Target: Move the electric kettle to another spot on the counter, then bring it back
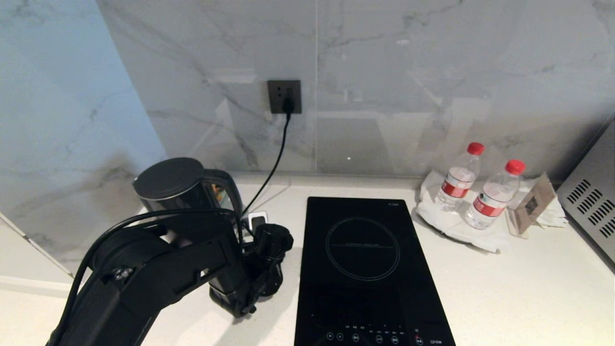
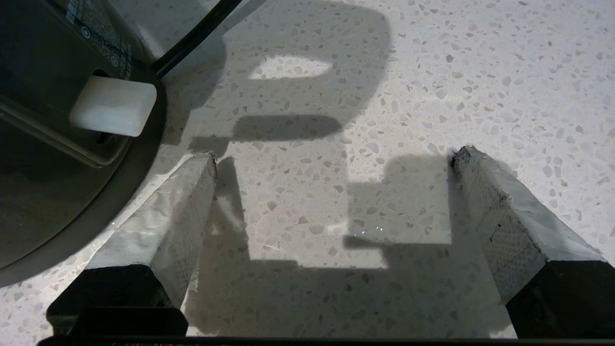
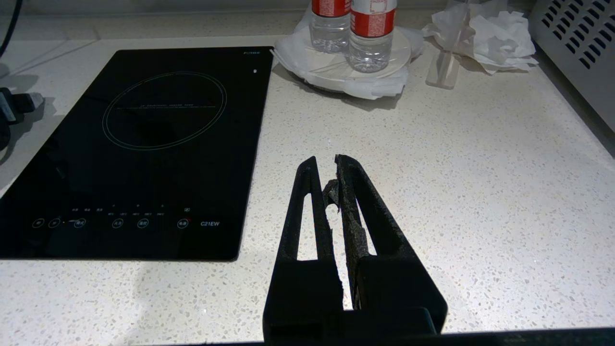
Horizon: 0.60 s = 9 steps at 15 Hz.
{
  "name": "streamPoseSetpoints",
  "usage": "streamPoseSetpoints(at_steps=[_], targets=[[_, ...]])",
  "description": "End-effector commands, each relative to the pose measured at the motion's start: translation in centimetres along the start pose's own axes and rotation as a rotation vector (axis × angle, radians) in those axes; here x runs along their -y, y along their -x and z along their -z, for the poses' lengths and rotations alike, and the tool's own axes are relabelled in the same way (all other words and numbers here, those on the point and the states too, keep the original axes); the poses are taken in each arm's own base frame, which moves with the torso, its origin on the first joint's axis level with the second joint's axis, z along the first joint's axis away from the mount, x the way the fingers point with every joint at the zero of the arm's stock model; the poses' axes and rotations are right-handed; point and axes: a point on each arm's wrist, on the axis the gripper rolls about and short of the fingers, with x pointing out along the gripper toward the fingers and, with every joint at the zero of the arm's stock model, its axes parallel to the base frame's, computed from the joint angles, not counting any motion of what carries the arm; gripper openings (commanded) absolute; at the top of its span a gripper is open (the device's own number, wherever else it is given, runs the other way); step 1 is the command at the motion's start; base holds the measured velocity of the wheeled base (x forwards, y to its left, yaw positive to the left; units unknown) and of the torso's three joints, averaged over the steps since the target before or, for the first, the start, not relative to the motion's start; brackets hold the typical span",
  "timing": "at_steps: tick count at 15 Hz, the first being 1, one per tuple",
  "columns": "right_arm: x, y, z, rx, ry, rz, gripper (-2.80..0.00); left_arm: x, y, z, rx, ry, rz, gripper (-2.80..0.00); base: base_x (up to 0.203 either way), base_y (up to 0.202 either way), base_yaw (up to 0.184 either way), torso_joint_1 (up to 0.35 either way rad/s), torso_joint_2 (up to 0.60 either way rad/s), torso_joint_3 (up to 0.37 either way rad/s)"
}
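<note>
1. The kettle (image 1: 180, 185) stands near the desk's (image 1: 528, 288) back left corner.
2. The left end effector (image 2: 334, 158) hangs over bare desk just beside the kettle, fingers wide apart, holding nothing.
3. The right end effector (image 3: 325, 166) hovers with fingers together, right of the hob (image 3: 144, 144).

left arm (image 1: 144, 269) reaching forward, bent | left tool (image 2: 331, 192) spread wide, empty | right tool (image 3: 331, 180) closed, empty

We see the left gripper (image 2: 334, 158) with its two pale, worn fingers (image 2: 178, 211) spread wide apart above the white speckled desk (image 2: 480, 72), holding nothing. Beside one finger sits a round black base (image 2: 57, 192) carrying a small white block (image 2: 113, 105). A black cord (image 2: 197, 36) runs from it across the desk.
</note>
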Motion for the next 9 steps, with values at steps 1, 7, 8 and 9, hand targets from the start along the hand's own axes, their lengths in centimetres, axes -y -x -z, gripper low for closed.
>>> streamPoseSetpoints(at_steps=[1, 7, 8, 9], targets=[[0.0, 0.0, 0.0, 0.000, 0.000, 0.000, -2.80, -0.1, -0.1, 0.6, -0.008, -0.007, -0.008, 0.00, 0.000, 0.000, 0.000, 0.000, 0.00, 0.000], [0.0, 0.0, 0.0, -0.001, 0.000, 0.000, -2.80, 0.3, 1.6, -1.2, 0.021, 0.013, 0.025, 0.00, 0.000, 0.000, 0.000, 0.000, 0.00, 0.000], [0.0, 0.0, 0.0, -0.001, 0.000, 0.000, -2.80, 0.3, 1.9, -1.6, 0.028, 0.020, 0.028, 0.00, 0.000, 0.000, 0.000, 0.000, 0.00, 0.000], [0.0, 0.0, 0.0, -0.001, 0.000, 0.000, -2.80, 0.2, 2.3, -2.3, 0.036, 0.029, 0.031, 0.00, 0.000, 0.000, 0.000, 0.000, 0.00, 0.000]])
